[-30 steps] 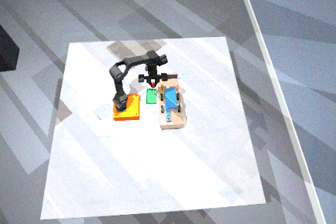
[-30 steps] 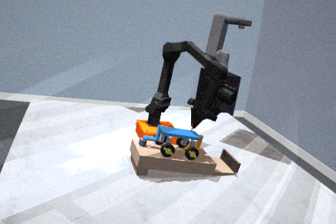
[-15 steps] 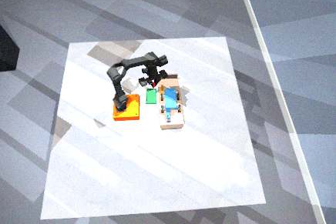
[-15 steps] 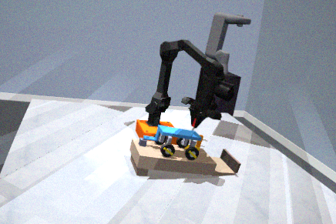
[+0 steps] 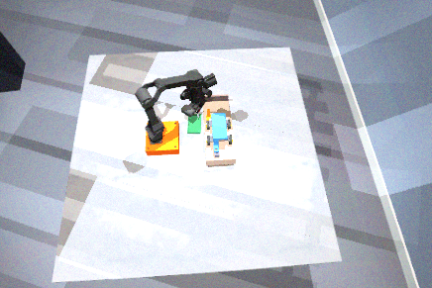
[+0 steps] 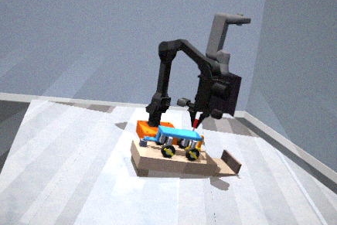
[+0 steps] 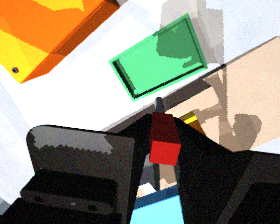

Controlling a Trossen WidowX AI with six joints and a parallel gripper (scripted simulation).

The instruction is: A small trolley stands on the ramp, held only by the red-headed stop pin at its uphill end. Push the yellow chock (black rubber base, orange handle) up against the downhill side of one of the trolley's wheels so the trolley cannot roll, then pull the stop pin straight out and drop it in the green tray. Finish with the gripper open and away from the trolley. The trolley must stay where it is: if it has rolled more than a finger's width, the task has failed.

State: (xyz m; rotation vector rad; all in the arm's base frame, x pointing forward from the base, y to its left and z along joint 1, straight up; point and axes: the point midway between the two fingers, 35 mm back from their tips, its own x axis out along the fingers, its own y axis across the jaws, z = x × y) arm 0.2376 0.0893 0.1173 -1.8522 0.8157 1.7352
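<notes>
My gripper is shut on the red-headed stop pin, grey shank outward. It is in the air near the ramp's tray-side edge. The green tray lies beside the ramp; in the wrist view it is beyond the pin. The blue trolley stands on the ramp. The chock is at the downhill side of its tray-side downhill wheel; whether they touch is unclear. Fingers partly hide the chock in the wrist view.
The arm's orange base block stands on the other side of the tray from the ramp. A dark stop board closes the ramp's downhill end. A grey arm on a black pedestal stands in the background.
</notes>
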